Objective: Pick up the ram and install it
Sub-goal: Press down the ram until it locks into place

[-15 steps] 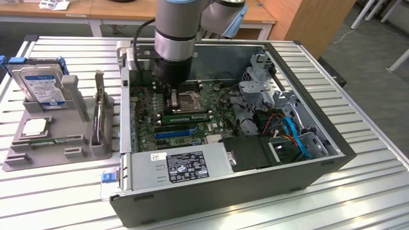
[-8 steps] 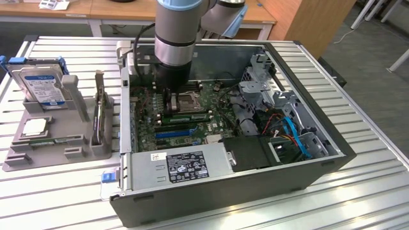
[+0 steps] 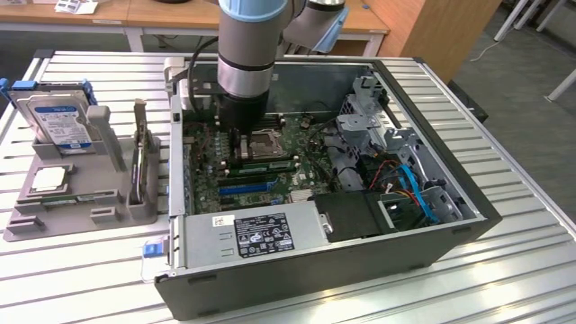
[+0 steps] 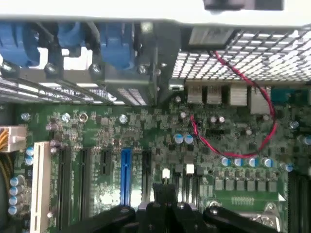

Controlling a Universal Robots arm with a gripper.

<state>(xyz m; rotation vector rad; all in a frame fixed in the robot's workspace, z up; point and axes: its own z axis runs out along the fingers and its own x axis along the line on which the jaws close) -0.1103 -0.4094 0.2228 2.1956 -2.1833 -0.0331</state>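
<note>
My gripper (image 3: 241, 150) hangs inside the open PC case, low over the green motherboard (image 3: 236, 181) and right beside the CPU socket (image 3: 264, 142). In the wrist view its black fingers (image 4: 165, 199) are pressed together, shut, and no green board shows between them. A long narrow green stick, the ram (image 3: 72, 198), lies flat in the front slot of the grey tray (image 3: 23, 226) on the exterior view's left, far from the gripper. Another thin green stick (image 3: 267, 164) sits in a slot on the motherboard just in front of the socket.
The tray also holds a hard drive (image 3: 59, 121), a square silver CPU chip (image 3: 50, 177) and an upright card (image 3: 139, 165). In the case are a power supply (image 3: 256, 233), a drive cage (image 3: 382, 128) and blue cables (image 3: 409, 185). The case walls (image 3: 297, 283) ring the board.
</note>
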